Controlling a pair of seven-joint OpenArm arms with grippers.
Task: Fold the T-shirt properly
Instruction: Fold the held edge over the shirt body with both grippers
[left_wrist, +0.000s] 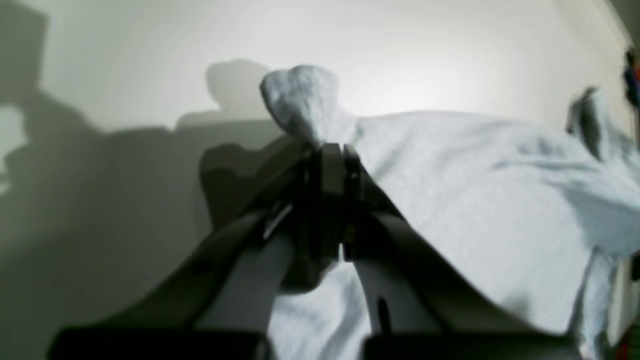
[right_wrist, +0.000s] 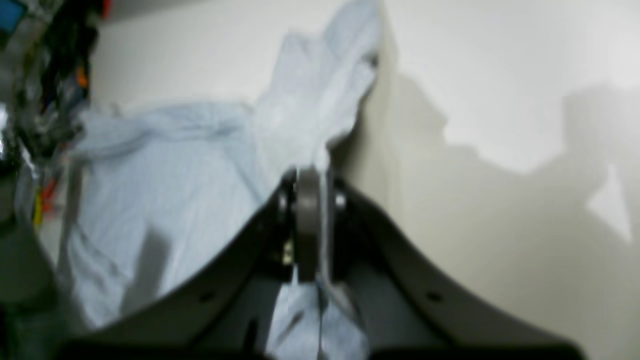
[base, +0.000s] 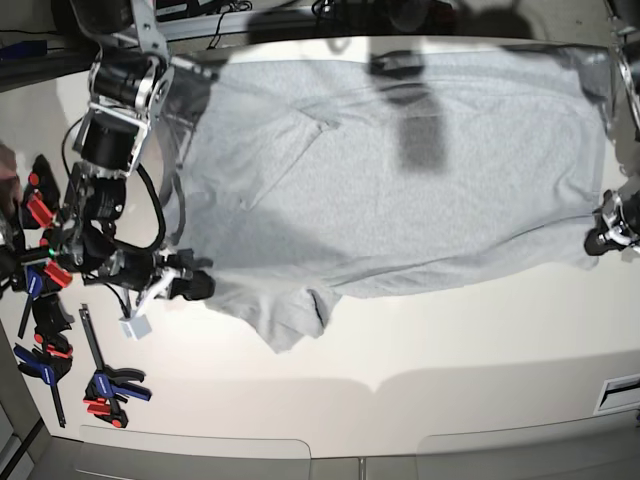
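Note:
The light grey T-shirt (base: 400, 180) lies spread across the white table (base: 450, 380), plain side up, with one sleeve sticking out toward the front (base: 290, 320). At the shirt's left edge, my right gripper (base: 200, 285) is shut on a pinch of fabric. In the right wrist view the cloth (right_wrist: 310, 100) bunches up above the closed right gripper (right_wrist: 310, 175). At the shirt's right edge, my left gripper (base: 603, 238) is shut on the cloth. In the left wrist view a knob of fabric (left_wrist: 300, 100) pokes out past the closed left gripper (left_wrist: 332, 150).
Several blue and red clamps (base: 45, 300) lie along the table's left edge, and another clamp (base: 110, 385) sits near the front left corner. Cables and dark gear (base: 300, 15) line the far edge. A small white block (base: 135, 327) hangs below the right arm.

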